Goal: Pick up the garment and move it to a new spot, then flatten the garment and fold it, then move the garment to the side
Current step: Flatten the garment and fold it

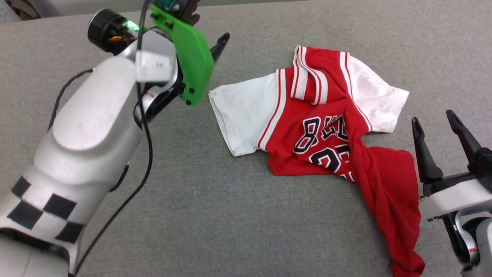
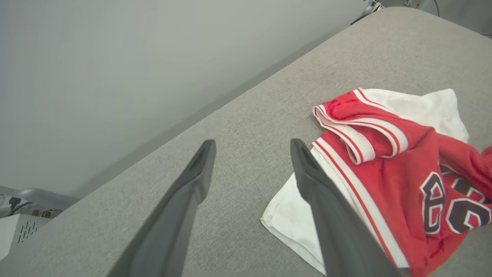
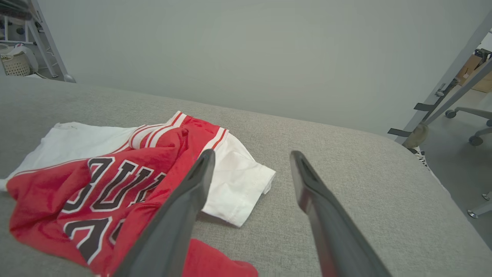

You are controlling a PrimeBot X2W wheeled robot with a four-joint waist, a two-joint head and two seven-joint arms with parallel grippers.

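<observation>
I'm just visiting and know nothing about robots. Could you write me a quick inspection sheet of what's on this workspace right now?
Surface: grey fabric-covered table, flat.
Job's things: red and white garment, crumpled, lettering up, one white sleeve spread flat, hem twisted toward the robot's right.
Clutter: nothing seen.
Grippers: left gripper open, raised near the white sleeve; right gripper open, beside the hem; both empty.
Cables: black cable hanging along the left arm.
Surroundings: grey wall; shelving with a basket; chair base.

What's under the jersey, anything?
The garment lies crumpled directly on the grey cloth surface, which shows around its edges. Its twisted folds cover part of the lettering and anything beneath.
</observation>
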